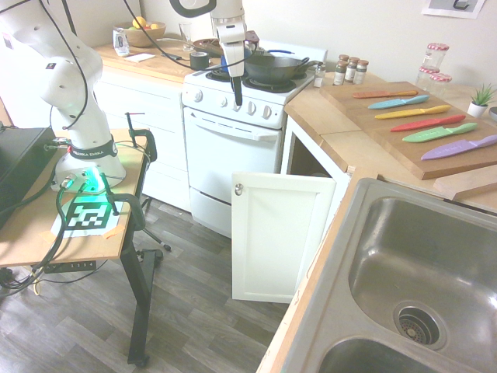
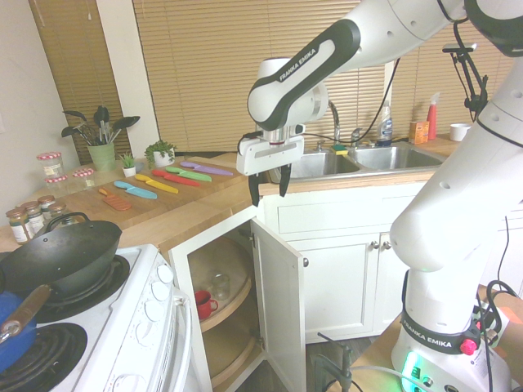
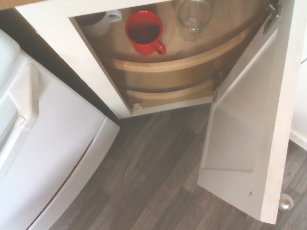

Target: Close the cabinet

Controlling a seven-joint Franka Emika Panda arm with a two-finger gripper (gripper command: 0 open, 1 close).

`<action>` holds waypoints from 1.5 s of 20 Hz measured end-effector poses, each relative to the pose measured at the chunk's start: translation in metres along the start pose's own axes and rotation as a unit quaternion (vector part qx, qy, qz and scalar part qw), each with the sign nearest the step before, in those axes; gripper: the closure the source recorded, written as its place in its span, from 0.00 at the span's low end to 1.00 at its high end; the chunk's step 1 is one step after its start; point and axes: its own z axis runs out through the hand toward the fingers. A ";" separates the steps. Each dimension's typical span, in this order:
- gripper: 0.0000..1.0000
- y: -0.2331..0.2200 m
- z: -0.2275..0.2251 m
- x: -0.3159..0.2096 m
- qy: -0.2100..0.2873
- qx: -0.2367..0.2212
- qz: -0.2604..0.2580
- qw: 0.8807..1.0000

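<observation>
The end effector point(image 2: 268, 186) hangs open and empty, pointing down; the cabinet point(image 2: 245, 231) door point(image 2: 282, 302) stands ajar at its six o'clock, long axis upright.

**Readable print: only the maker's name on the arm**

"FRANKA EMIKA" stands in white letters on the black band of the arm's upper segment point(image 2: 304, 65), upper middle of the second exterior view, and again on the black ring round the arm's base column point(image 2: 431, 336), lower right. Nothing else can be read.
</observation>
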 end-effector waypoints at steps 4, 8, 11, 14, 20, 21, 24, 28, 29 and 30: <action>0.00 0.007 0.007 0.011 -0.004 0.000 0.006 1.000; 0.00 0.032 0.033 0.053 -0.008 0.001 0.014 1.000; 0.00 0.057 0.052 0.096 -0.004 0.004 0.021 1.000; 0.00 0.087 0.071 0.139 -0.005 0.009 0.036 0.999; 0.00 0.126 0.136 0.203 -0.026 0.025 0.037 0.999; 0.00 0.126 0.148 0.210 -0.031 0.028 0.033 0.999; 0.00 0.120 0.180 0.228 -0.047 0.042 0.019 0.998; 0.00 0.114 0.225 0.243 -0.070 0.036 0.017 0.997; 0.00 0.111 0.237 0.244 -0.075 0.033 0.014 0.997; 0.00 0.107 0.247 0.244 -0.079 0.031 0.011 0.996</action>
